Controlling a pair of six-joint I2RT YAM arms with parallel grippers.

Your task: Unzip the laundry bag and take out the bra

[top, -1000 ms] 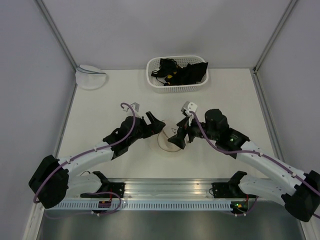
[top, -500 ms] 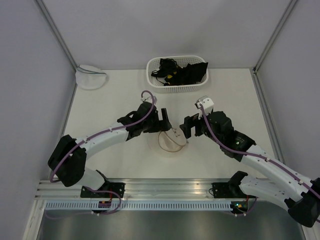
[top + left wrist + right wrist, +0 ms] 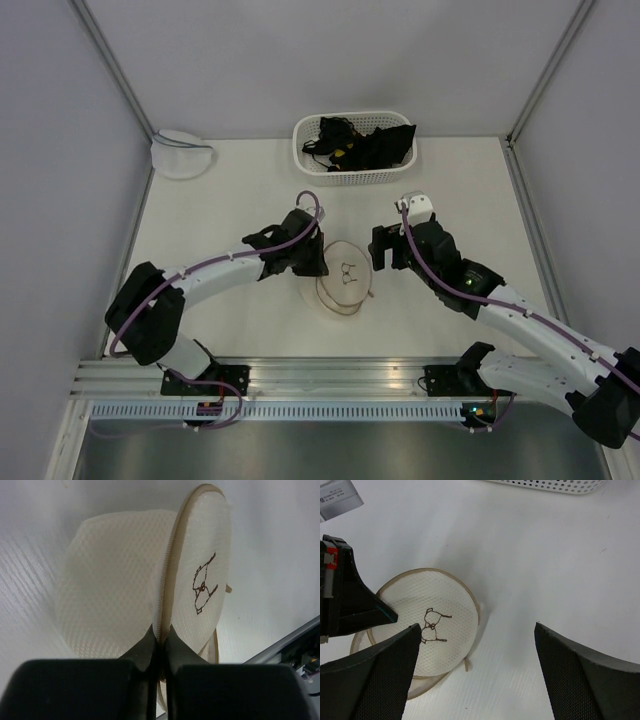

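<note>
The laundry bag is made of fine white mesh cloth, edged with tan woven tape. The table is finished smooth and matt. The basket is moulded in perforated white plastic.

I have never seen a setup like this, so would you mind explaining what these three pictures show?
These are two white robot arms bolted to the near edge of a table. The wide picture looks down from above; the other two come from a camera on each wrist. In the middle lies a round mesh laundry bag with a tan rim and a bra drawing on top. The left pincer is shut on the bag's rim, at the zipper seam. The right pincer is open to the right of the bag, holding nothing. At the far edge stands a white basket of black clothes, and a second white pouch lies in the far left corner. What is inside the bag cannot be seen.
</note>
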